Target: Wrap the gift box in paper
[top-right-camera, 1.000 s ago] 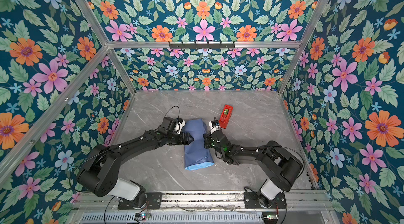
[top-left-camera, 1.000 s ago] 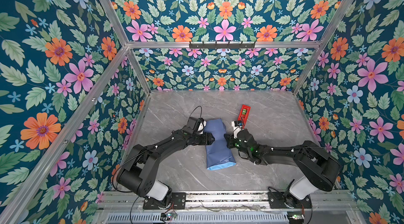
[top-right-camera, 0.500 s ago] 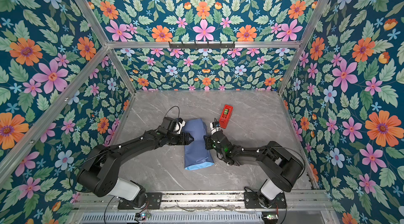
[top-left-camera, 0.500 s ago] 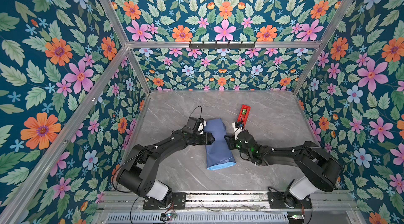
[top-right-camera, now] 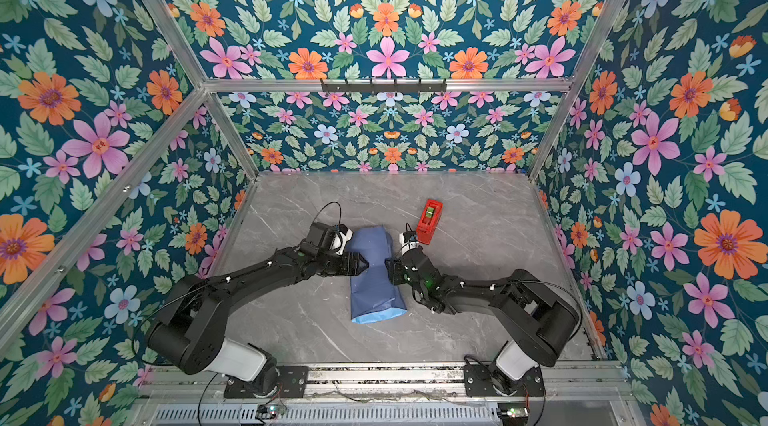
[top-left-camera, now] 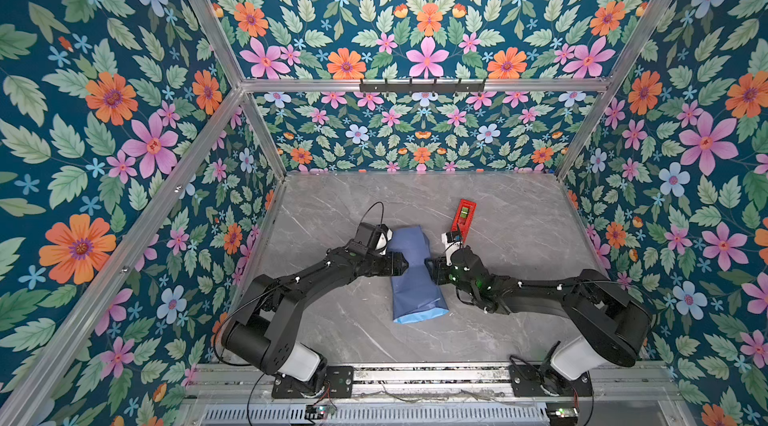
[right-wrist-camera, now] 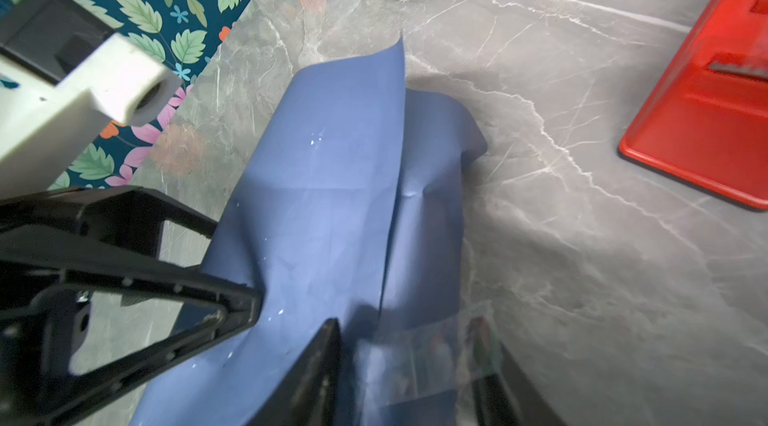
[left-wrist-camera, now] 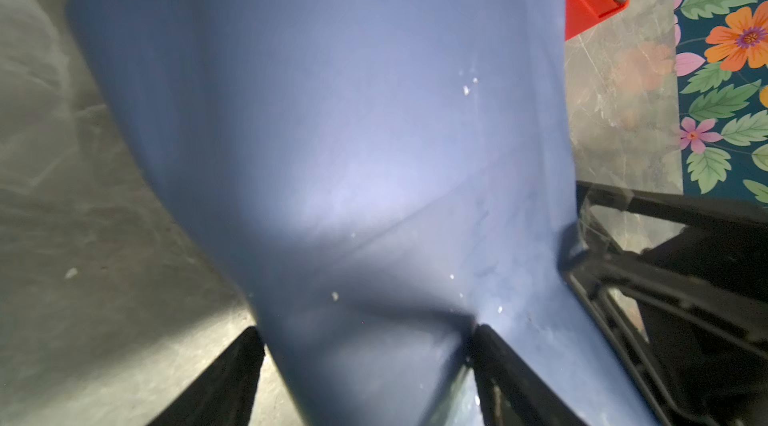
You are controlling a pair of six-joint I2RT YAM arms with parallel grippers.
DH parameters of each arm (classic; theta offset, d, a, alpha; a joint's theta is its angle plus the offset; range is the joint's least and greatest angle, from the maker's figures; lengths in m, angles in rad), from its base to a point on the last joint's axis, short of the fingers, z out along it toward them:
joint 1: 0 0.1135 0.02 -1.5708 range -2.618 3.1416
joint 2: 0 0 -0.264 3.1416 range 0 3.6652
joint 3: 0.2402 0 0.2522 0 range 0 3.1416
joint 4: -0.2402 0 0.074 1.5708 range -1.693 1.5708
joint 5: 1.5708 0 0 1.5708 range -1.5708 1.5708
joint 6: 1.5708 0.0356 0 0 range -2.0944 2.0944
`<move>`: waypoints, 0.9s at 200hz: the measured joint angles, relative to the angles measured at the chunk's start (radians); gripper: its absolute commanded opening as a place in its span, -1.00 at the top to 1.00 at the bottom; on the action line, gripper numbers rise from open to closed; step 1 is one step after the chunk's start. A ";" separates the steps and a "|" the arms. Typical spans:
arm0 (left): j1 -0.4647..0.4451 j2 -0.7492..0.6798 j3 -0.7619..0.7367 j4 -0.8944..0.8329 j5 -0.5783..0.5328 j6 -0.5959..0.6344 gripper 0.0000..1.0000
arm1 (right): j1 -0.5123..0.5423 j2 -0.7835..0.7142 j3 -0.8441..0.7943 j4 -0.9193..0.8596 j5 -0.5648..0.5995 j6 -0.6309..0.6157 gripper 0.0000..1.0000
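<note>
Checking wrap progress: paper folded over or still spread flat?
Folded over: the paper forms a narrow bundle, pinched mid-length, with an overlapping edge in the right wrist view.
</note>
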 measured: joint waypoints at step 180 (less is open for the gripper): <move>0.000 0.003 0.004 -0.003 0.002 0.003 -0.60 | -0.022 -0.081 0.352 -0.631 -0.126 -0.019 -0.01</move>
